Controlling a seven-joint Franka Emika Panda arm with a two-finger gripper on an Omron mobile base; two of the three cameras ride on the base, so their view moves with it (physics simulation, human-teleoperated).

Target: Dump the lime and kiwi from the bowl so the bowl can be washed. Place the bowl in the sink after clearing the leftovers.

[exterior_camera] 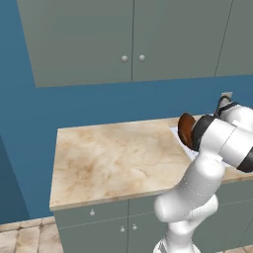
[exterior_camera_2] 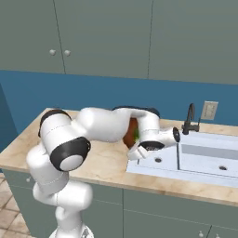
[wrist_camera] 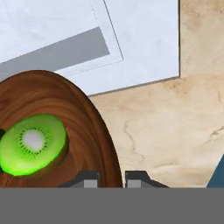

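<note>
The reddish-brown wooden bowl (wrist_camera: 83, 113) hangs tilted steeply on its edge above the counter, just left of the sink (exterior_camera_2: 200, 158). My gripper (wrist_camera: 111, 178) is shut on the bowl's rim, which runs between the two fingertips. Inside the bowl lies the kiwi (wrist_camera: 33, 143), its bright green face and pale centre turned toward the hand camera. From the base the bowl (exterior_camera: 186, 129) (exterior_camera_2: 131, 132) shows beside my wrist, with a green speck of kiwi (exterior_camera_2: 136, 134) in it. The lime is hidden. The sink's white corner (wrist_camera: 140, 43) lies beyond the bowl.
The beige marble counter (exterior_camera: 113, 158) stretches left of the sink. A thin dark faucet (exterior_camera_2: 190, 118) and a wall outlet (exterior_camera_2: 209, 110) stand behind the sink. Grey-green cupboards (exterior_camera: 133, 39) hang above on the blue wall.
</note>
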